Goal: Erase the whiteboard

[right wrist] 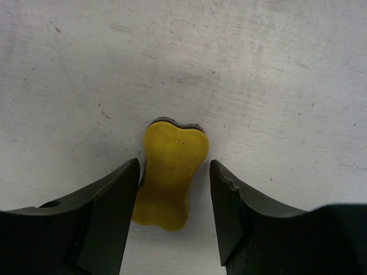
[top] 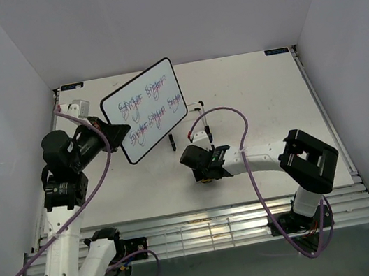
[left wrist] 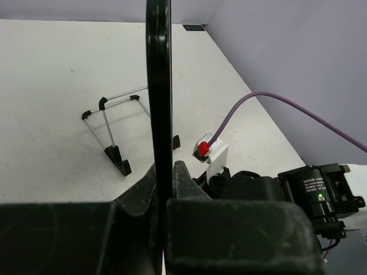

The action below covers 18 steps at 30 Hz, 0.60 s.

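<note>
I hold the whiteboard [top: 145, 113] upper left, left gripper [left wrist: 165, 172] clamped on its edge, writing exposed for wiping. Right gripper [right wrist: 174, 192] straddles the eraser [right wrist: 172, 163], not yet pinched.

Nothing really readable here
whiteboard [top: 146, 111] has two rows of red-purple scribble, can't decipher it; arm sticker [left wrist: 310, 187] too tiny

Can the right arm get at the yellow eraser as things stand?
Probably yes: the right end effector straddles the eraser lying on the table, one finger each side, nothing between.
</note>
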### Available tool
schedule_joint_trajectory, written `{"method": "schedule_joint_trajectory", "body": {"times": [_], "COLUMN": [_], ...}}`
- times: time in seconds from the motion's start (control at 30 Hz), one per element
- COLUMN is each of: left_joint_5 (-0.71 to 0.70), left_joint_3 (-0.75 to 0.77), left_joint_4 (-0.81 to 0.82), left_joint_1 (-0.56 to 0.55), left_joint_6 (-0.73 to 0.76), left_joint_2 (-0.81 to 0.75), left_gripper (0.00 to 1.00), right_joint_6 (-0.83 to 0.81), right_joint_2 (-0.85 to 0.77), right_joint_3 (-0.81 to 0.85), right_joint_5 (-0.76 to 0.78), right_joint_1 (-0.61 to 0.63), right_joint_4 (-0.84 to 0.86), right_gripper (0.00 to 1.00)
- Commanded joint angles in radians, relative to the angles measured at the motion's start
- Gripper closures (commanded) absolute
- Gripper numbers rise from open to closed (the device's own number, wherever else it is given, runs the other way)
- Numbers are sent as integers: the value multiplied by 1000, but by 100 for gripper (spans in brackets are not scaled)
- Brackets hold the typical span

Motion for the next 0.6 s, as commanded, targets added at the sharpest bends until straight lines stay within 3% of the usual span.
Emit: {"method": "schedule_joint_trajectory", "body": {"times": [0.0, 0.23, 0.57], "left_joint_5": [-37, -50, -61], "left_joint_3": [14, 10, 8], "left_joint_4": [89, 90, 86], "left_joint_1": [-17, -28, -34], "left_joint_6": [20, 30, 34], "left_joint_2": [-43, -46, -49], "left_gripper": [100, 100, 100], "right_joint_6": [21, 21, 18], "right_joint_2": [7, 0, 4], "right_joint_3": [-4, -25, -33], "right_joint_5": [11, -10, -23], "right_joint_1": [-1, -1, -1], "right_joint_4": [39, 68, 71], "right_gripper": [43, 53, 58]}}
